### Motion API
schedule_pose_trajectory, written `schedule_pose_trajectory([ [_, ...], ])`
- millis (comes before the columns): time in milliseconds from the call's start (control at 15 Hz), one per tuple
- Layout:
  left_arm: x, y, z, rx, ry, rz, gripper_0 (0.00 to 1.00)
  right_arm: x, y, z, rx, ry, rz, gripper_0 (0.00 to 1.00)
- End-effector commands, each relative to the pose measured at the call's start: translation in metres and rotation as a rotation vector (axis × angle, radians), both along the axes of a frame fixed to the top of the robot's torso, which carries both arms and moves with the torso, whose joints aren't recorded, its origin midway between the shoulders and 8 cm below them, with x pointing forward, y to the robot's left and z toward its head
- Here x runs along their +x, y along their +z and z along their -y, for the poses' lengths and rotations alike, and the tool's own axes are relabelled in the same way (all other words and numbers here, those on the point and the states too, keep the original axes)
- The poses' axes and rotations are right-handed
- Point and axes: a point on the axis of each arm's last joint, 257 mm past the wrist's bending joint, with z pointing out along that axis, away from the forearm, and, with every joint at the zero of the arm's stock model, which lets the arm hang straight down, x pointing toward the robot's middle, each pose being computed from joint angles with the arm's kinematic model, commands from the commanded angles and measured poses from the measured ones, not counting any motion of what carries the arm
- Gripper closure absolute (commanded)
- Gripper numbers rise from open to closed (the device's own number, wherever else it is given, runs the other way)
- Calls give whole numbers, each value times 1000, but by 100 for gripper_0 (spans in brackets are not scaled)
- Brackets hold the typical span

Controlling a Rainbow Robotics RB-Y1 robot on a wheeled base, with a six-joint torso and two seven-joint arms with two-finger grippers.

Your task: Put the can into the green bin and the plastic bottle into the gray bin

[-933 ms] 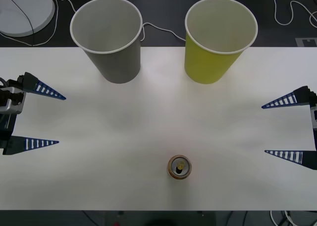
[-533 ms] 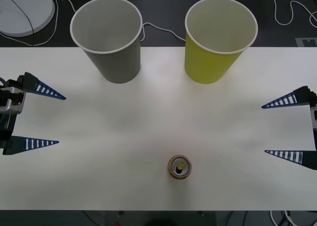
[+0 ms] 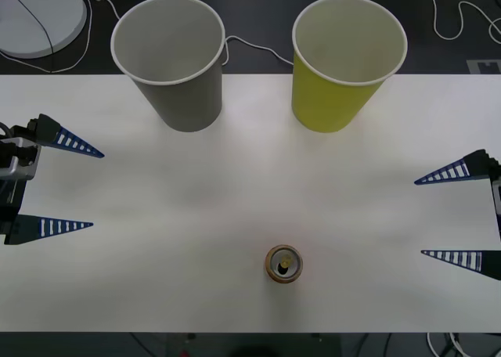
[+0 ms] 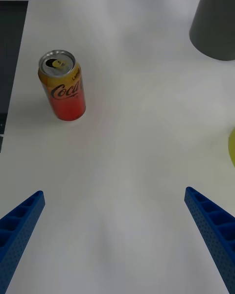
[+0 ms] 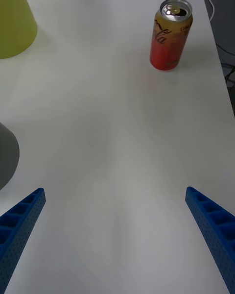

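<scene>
— Where is the can (image 3: pixel 283 264) found?

— It is seen standing upright on the white worktop (image 3: pixel 250 200), near the front edge and a little to the right of the middle. Its opened gold-brown top is turned up, and its orange-and-red sides are shown in the wrist views (image 4: pixel 62 85) (image 5: pixel 170 34). Nothing is touching it.

— And the two cups?

— Both are set upright at the far edge of the worktop. The gray bin (image 3: pixel 174 63) is placed on the left and the green bin (image 3: pixel 343 66) on the right, well apart from each other and from the can. Only pale inner walls can be made out inside them.

— How are the claws held?

— The left claw (image 3: pixel 59 187) is kept at the left edge of the worktop, its blue ribbed fingers spread wide with nothing between them. The right claw (image 3: pixel 458 214) is held at the right edge, likewise spread wide and holding nothing. Both are pointed inward across the worktop, and each is well apart from the can.
</scene>
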Motion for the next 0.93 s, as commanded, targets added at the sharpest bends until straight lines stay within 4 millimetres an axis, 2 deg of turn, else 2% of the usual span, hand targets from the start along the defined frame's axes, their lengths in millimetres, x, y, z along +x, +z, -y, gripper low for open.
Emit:
schedule_pose_trajectory([
  [67,0,0,0,0,0,0,0,-2,-14,0,30,39,11,0],
  [800,0,0,0,0,0,0,0,-13,-70,-20,293,105,47,0],
  [933,0,0,0,0,0,0,0,-10,-79,-23,322,105,69,0],
])
